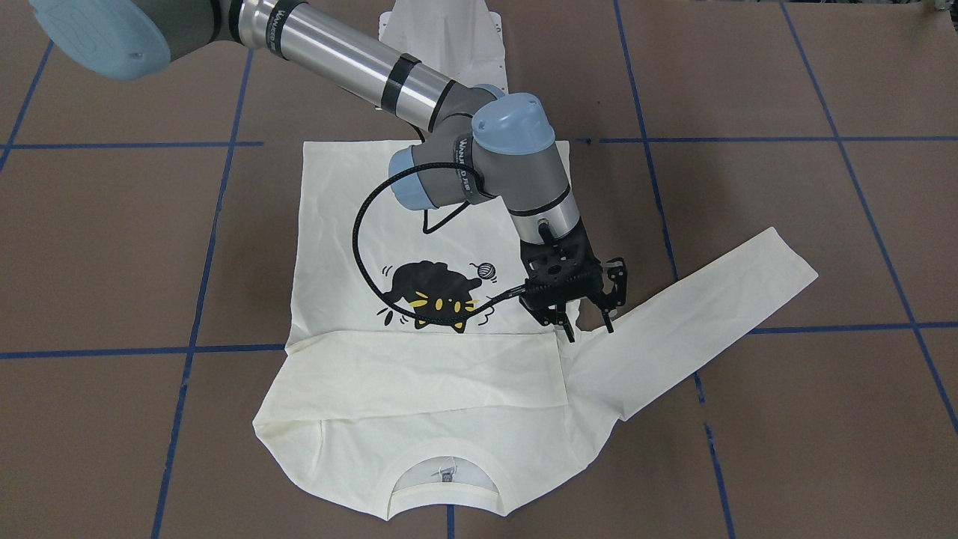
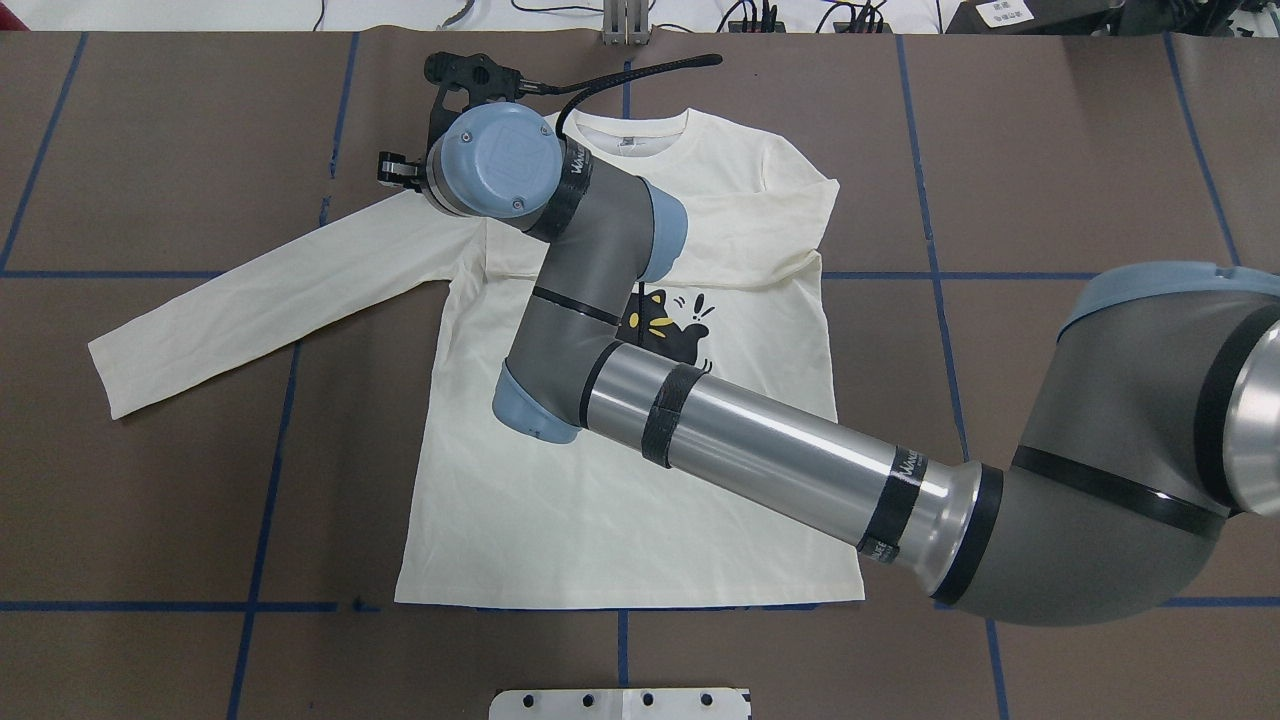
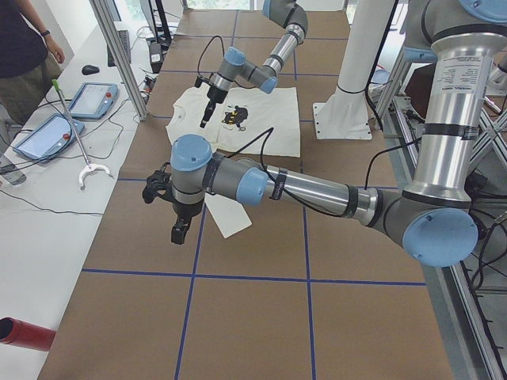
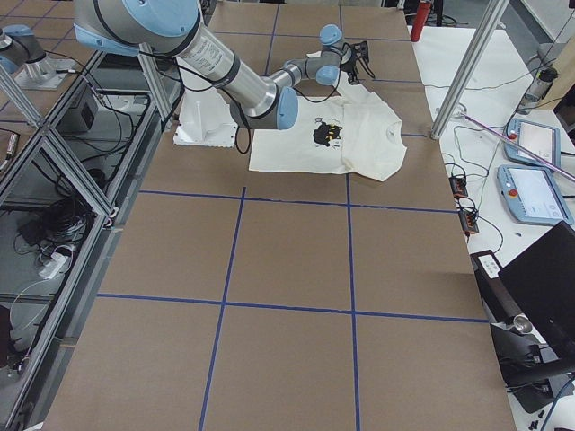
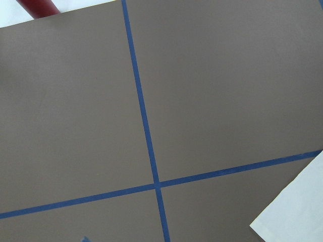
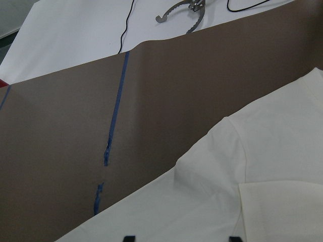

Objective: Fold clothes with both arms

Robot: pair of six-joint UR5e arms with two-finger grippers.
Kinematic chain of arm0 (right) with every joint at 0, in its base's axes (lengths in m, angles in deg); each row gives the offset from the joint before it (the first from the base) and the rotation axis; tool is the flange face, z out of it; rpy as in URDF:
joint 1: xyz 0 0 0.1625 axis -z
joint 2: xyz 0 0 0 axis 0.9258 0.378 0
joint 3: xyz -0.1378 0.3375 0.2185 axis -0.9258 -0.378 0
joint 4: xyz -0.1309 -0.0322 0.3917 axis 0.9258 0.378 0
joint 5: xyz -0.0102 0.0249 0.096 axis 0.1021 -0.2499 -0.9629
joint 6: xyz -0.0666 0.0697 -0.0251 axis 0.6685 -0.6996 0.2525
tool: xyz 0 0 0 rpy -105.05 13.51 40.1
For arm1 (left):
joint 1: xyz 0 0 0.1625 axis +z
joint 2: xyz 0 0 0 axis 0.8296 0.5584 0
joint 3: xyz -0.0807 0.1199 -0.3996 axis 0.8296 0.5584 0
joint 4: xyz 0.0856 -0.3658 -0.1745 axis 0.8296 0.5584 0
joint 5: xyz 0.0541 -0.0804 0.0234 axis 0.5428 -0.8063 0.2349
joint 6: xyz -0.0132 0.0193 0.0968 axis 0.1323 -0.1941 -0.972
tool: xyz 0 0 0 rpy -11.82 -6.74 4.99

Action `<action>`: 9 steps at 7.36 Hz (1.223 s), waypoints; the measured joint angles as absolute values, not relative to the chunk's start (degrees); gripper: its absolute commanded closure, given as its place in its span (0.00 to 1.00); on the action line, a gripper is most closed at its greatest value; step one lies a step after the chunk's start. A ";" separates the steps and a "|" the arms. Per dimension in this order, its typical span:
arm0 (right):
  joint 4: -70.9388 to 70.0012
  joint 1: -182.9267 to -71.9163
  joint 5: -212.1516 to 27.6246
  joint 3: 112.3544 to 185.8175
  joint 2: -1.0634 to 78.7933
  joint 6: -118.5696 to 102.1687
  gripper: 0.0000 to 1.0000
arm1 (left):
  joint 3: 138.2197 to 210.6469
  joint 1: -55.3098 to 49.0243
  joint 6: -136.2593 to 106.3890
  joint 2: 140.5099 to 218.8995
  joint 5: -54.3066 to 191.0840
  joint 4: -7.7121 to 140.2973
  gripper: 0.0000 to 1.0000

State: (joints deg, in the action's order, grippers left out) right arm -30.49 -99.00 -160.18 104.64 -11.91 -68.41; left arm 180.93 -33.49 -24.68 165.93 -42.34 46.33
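Jaws apart — right gripper (image 1: pixel 590 332), over shirt (image 1: pixel 337 224)

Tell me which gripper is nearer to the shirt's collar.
The right gripper: it hangs over the shirt's shoulder, not far from the collar. The left gripper is far off, beyond the outstretched sleeve's cuff.

The shirt (image 1: pixel 419 389) is cream, printed with a black cat (image 1: pixel 434 288) with yellow eyes and whiskers. The counter (image 1: pixel 786 224) is brown, crossed by a grid of blue tape lines (image 1: pixel 748 139). The right arm (image 1: pixel 344 56) is silver and grey with light blue caps and black bands; its end effector (image 1: pixel 589 326) is black.
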 measured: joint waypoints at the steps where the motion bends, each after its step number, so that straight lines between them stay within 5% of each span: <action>1: -26.19 -99.39 -162.62 106.43 -11.80 -70.22 0.00 | 181.28 -32.47 -19.98 165.65 -42.23 48.03 0.00; 6: 17.40 -108.56 -179.76 136.47 1.79 -67.84 0.00 | 184.20 -19.95 10.58 156.06 -37.57 68.64 0.00; 9: 23.82 -114.78 -182.74 151.96 19.23 -53.82 0.00 | 185.57 -3.52 33.75 153.72 -25.06 73.51 0.00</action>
